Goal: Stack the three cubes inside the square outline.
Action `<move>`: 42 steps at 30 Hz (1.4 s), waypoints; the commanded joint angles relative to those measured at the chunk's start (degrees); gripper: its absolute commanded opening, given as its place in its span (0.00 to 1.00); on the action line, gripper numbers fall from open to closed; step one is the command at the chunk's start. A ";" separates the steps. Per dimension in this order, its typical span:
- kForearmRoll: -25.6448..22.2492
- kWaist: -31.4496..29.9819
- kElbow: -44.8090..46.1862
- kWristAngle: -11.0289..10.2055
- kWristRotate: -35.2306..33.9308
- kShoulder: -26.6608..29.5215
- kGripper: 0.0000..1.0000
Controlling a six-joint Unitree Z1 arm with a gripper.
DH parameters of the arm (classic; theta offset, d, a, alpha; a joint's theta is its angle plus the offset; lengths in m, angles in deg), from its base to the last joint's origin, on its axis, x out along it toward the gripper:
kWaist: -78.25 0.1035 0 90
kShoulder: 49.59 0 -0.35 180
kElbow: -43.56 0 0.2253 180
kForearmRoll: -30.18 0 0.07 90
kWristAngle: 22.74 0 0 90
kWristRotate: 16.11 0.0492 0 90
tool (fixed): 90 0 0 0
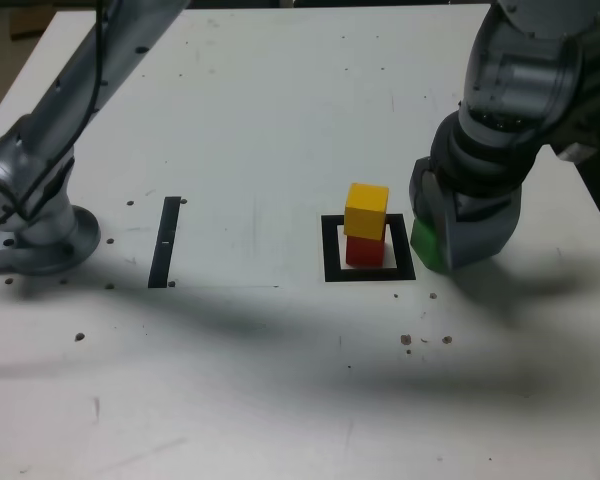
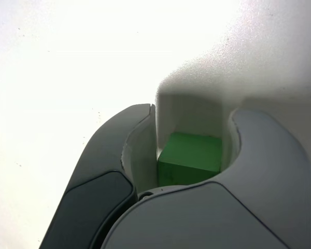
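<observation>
The yellow cube (image 1: 366,208) sits on the red cube (image 1: 363,250), a little askew, and both stand inside the black square outline (image 1: 332,250). Just past the outline's edge on the exterior view's right, the green cube (image 1: 424,246) rests low at table level. My gripper (image 1: 436,252) comes down over it and hides most of it. In the wrist view the green cube (image 2: 189,155) lies deep between the two fingers, whose pale inner pads (image 2: 142,150) press against its sides. My gripper (image 2: 194,111) is shut on the green cube.
A straight black strip (image 1: 165,240) lies on the white table (image 1: 280,120) toward the exterior view's left. The arm's base (image 1: 40,235) stands at the far left. Small dark specks (image 1: 425,340) dot the table in front of the outline.
</observation>
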 commanded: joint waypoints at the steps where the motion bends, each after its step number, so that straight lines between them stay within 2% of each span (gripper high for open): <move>1: 0.04 -0.12 -0.38 -0.22 -0.20 0.01 0.32; 12: -2.00 -0.36 -2.32 -0.63 -0.50 2.80 0.31; 19: -4.66 -0.48 -2.23 -1.04 -0.63 7.02 0.31; 32: -9.74 -1.04 -0.37 -3.21 -0.50 15.91 0.31; 42: -10.91 -1.08 3.96 -2.41 -0.15 20.33 0.31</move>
